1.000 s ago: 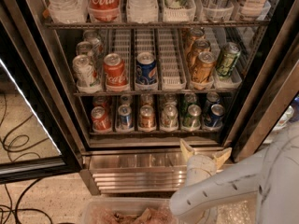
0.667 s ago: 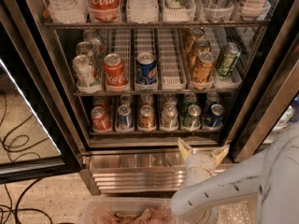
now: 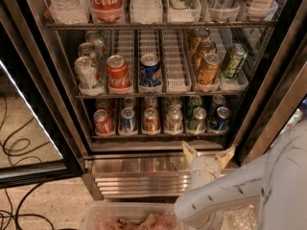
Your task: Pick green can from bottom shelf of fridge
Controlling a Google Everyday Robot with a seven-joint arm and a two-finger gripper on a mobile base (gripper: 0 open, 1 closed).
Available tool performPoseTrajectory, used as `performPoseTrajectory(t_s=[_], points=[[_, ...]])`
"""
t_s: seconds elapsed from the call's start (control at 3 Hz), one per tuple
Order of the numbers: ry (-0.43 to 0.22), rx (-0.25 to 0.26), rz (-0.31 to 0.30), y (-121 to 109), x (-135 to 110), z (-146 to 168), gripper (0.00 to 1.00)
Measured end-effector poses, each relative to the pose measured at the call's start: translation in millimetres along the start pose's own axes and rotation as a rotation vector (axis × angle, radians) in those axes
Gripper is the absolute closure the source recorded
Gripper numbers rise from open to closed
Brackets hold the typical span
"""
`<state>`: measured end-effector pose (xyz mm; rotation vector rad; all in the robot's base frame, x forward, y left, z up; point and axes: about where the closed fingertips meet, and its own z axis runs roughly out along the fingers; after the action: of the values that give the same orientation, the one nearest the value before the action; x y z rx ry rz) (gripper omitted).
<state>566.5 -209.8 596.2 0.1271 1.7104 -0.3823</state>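
**Camera view: gripper waits below the shelf, green can not yet taken**

The gripper (image 3: pixel 207 153) is seen in front of the steel base of the fridge (image 3: pixel 144 178), below the front lip of the bottom shelf (image 3: pixel 158 136) and toward its right end. Its two fingers (image 3: pixel 188 150) are spread wide and point about level toward the fridge. Nothing is held between them.

The green can (image 3: pixel 197 119) stands upright at the front edge of the bottom shelf, in the second lane from the right edge. A second green can seems to stand directly behind it.

For a good approach, the gripper should be raised to the middle height of the can and moved a little to the left, so that the can is centred between the fingers. After that it is best pushed straight in along the lane. The fingers should be closed only when the can body is well between them, and the can should be lifted over the low lip before it is drawn out.

The room is narrow. A silver can (image 3: pixel 173 120) stands just beside the green can on the left and a blue can (image 3: pixel 220 118) just beside it on the right, so each finger must enter a thin gap. The rack above, where an olive can (image 3: pixel 233 61) stands in a white tray, limits the height. The right frame of the fridge is near to the arm (image 3: pixel 249 186). A clear bin (image 3: pixel 124 219) lies on the floor under the base.
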Motion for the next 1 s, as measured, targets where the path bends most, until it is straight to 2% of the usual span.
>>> performPoseTrajectory(t_s=[0.33,0.67,1.0], points=[[0.009,0.002,-0.050,-0.8,-2.1,6.7,0.00],[0.008,0.000,-0.051,-0.7,-2.1,6.6,0.00],[-0.023,-0.088,-0.111,7.2,-3.9,4.1,0.00]])
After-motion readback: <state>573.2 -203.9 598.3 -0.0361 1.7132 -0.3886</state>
